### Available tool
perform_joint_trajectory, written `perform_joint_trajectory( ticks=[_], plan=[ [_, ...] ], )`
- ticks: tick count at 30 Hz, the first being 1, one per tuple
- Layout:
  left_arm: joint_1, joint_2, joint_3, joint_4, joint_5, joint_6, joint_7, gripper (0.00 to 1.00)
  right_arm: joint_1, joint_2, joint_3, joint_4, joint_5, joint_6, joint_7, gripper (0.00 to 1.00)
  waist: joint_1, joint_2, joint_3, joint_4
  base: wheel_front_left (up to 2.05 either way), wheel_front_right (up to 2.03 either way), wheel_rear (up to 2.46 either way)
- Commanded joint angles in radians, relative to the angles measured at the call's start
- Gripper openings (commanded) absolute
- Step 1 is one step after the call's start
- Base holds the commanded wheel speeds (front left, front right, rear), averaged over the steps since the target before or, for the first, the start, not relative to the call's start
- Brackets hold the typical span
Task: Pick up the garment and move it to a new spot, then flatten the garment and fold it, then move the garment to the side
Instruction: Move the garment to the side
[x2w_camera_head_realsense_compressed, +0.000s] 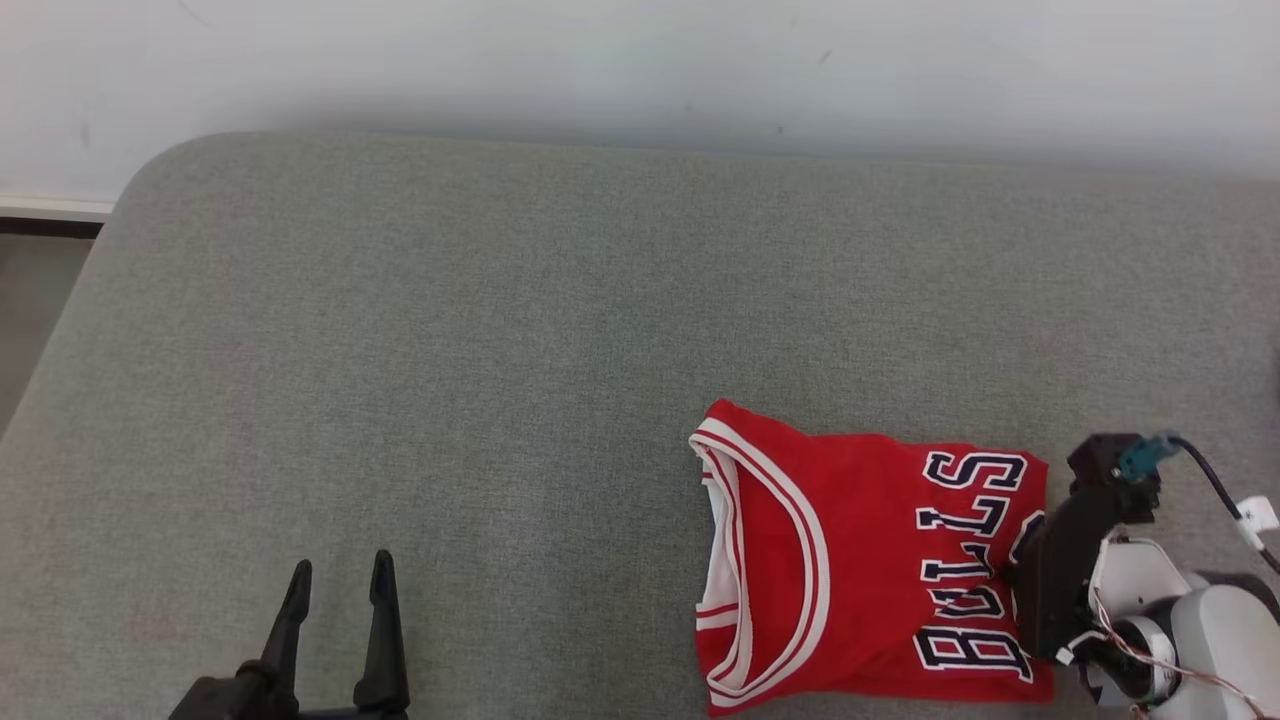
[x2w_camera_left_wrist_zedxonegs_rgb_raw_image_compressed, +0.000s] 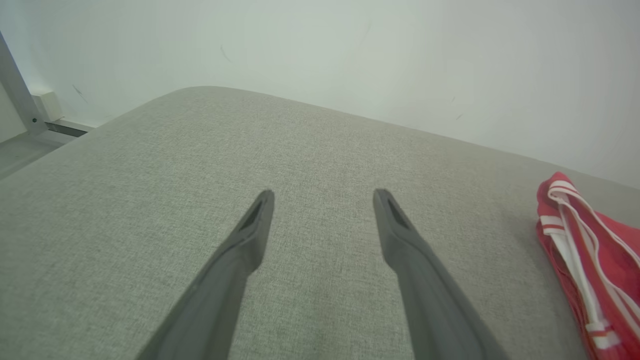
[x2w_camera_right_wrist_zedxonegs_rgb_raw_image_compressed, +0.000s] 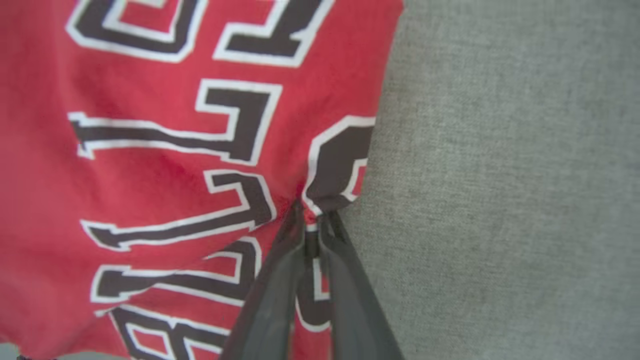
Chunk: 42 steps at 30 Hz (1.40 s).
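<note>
Right wrist view has the right jaws pinched almost shut on the jersey (x2w_camera_right_wrist_zedxonegs_rgb_raw_image_compressed: 175, 125), red cloth puckered between the 2 dark tips at the edge beside the lettering; an edge grip like that suits dragging or lifting the whole piece, not smoothing it. From the head view the jersey lies as a compact block on the grey tabletop (x2w_camera_head_realsense_compressed: 560, 330), close to the robot and on its right, collar to the left and BULLS lettering to the right, with the right arm hard against the lettered side; it looks folded to me, so I judge this to be the last step, moving it aside. Left jaws stand wide apart with nothing between them, low over bare tabletop on the robot's left, well apart from the jersey; I take it they are parked there to leave the right arm a free path.
</note>
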Motion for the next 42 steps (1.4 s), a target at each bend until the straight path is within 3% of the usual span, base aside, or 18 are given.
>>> perform_joint_trajectory(
  ticks=[1,12,21,42],
  plan=[
    [-0.019,-0.001,-0.003,-0.009,-0.004,0.005,-0.003,1.00,-0.022,-0.020,0.012,0.003,-0.010,0.000,0.006,0.00,-0.0001,-0.0001,0.008,-0.007,0.00,0.00,0.00],
    [-0.065,-0.001,-0.005,-0.066,-0.024,0.014,-0.003,1.00,-0.275,-0.174,0.133,-0.096,0.040,0.000,0.146,0.00,-0.0001,-0.0001,0.064,-0.104,0.00,0.00,0.00],
    [-0.100,-0.001,-0.023,-0.102,-0.019,0.028,-0.003,1.00,-0.383,-0.301,0.174,-0.180,0.067,0.000,0.220,0.00,-0.0001,-0.0001,0.118,-0.198,0.00,0.00,0.00],
    [-0.208,0.000,0.011,-0.124,0.083,-0.017,-0.003,1.00,-0.484,-0.351,0.014,-0.244,0.020,0.000,0.138,0.00,-0.0001,-0.0001,0.290,-0.380,0.00,0.00,0.00]
  ],
)
